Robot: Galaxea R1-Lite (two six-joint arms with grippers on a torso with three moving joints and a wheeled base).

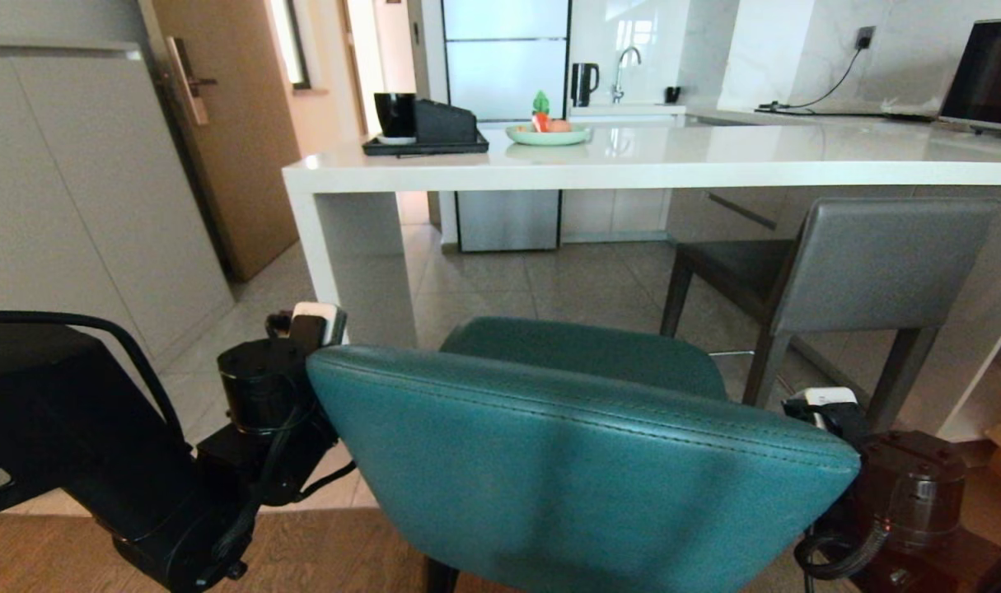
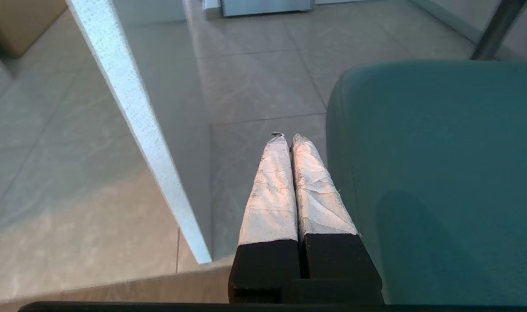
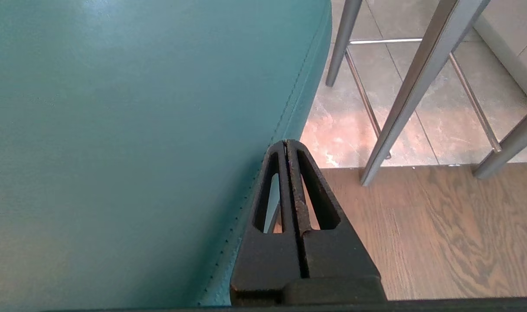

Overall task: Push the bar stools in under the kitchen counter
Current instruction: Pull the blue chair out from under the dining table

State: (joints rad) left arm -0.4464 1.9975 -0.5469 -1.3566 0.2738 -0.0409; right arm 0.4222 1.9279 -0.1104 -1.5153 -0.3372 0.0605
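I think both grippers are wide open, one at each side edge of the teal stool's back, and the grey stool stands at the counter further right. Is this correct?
Not quite: both grippers are shut, not open. The left gripper and right gripper each show fingers pressed together in their wrist views. The rest holds: they flank the teal stool, with the grey stool at the kitchen counter further right.

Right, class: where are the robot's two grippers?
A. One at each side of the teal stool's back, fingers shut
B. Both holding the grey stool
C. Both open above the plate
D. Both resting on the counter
A: the left gripper and right gripper flank the teal stool, fingers shut.
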